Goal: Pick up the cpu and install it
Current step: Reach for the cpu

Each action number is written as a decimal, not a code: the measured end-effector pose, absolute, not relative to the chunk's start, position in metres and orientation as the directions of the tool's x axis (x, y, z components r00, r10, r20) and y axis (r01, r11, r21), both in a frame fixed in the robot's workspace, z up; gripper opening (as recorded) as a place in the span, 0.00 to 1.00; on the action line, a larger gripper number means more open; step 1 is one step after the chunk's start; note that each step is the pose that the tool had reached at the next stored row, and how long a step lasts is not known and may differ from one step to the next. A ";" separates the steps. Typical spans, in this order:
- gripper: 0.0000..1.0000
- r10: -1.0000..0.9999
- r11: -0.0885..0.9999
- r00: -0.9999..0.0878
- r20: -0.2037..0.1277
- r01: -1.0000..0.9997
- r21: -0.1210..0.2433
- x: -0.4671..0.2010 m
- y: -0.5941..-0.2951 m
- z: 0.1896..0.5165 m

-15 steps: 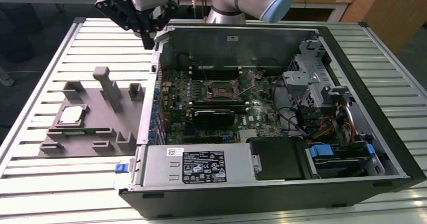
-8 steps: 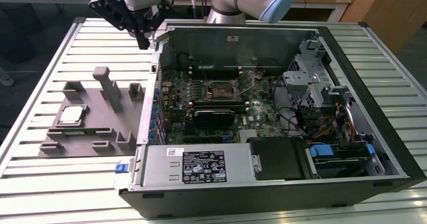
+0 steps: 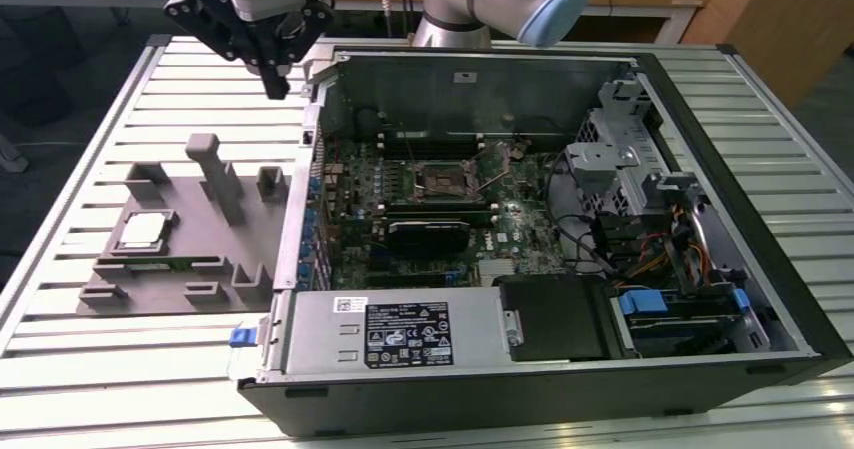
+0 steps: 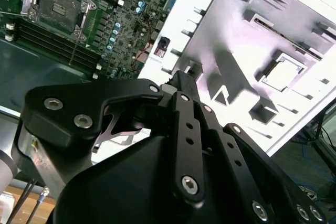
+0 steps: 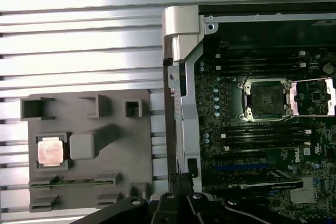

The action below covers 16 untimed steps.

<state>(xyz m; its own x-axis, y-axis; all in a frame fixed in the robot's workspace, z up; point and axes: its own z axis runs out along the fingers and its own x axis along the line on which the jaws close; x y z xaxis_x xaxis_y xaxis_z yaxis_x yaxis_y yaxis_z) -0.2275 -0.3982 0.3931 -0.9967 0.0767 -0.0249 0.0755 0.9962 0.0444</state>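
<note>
Jaws closed and empty, I hover far-left above the surface [image 3: 80, 119]; the cpu [image 3: 143, 231] lies flat in the grey holder [image 3: 200, 269], seemingly so it can be lifted from above.

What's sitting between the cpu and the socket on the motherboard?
In the first wrist view, a grey upright block and the case's metal side wall separate the cpu from the socket.

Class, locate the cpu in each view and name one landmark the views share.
Exterior view: cpu in the grey holder's pocket, on the exterior view's left of the case.
First wrist view: cpu in the holder's pocket, beside the tall block.
Second wrist view: cpu in the holder's pocket.
Shared landmark: the open motherboard socket.
</note>
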 end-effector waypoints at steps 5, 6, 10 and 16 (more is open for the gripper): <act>0.11 0.077 0.996 -0.997 -0.025 0.076 0.044 -0.233 -0.398 0.393; 0.11 0.077 0.996 -0.997 -0.025 0.076 0.044 -0.235 -0.398 0.393; 0.11 0.077 0.996 -0.997 -0.025 0.076 0.044 -0.239 -0.398 0.393; 0.11 0.077 0.996 -0.997 -0.025 0.076 0.044 -0.245 -0.398 0.393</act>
<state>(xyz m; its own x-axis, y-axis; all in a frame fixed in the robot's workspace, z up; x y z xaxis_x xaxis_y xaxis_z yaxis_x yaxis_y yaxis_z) -0.2454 -0.3981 0.3931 -0.9967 0.0769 -0.0249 0.0758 0.9961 0.0444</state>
